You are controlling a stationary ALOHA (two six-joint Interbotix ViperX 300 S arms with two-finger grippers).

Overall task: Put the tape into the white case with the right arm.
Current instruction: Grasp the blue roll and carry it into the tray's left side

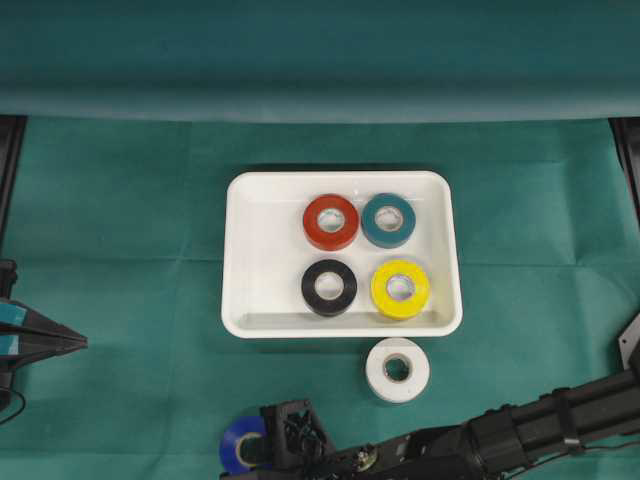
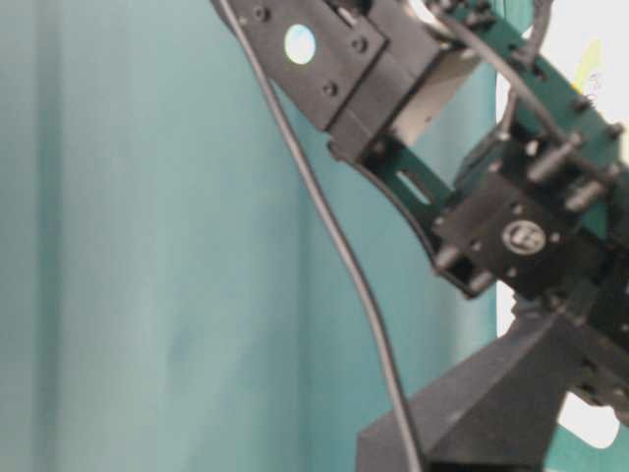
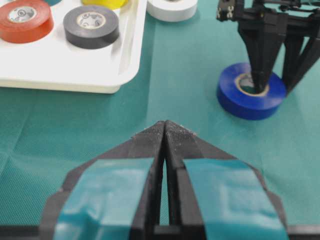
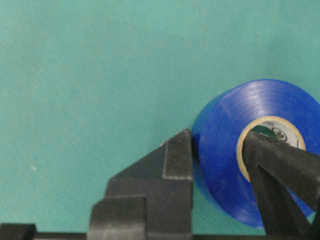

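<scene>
Right gripper (image 4: 220, 165) pinches the blue tape roll's (image 4: 250, 150) wall, one finger in the core, one outside, ready for a lift. Roll sits on the green cloth, below the white case (image 1: 240, 300). Left gripper (image 3: 165, 130) parked, fingers together.

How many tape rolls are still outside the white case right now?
2: the white roll lies on the cloth just outside the white case; the blue roll is gripped by the right tool.
</scene>
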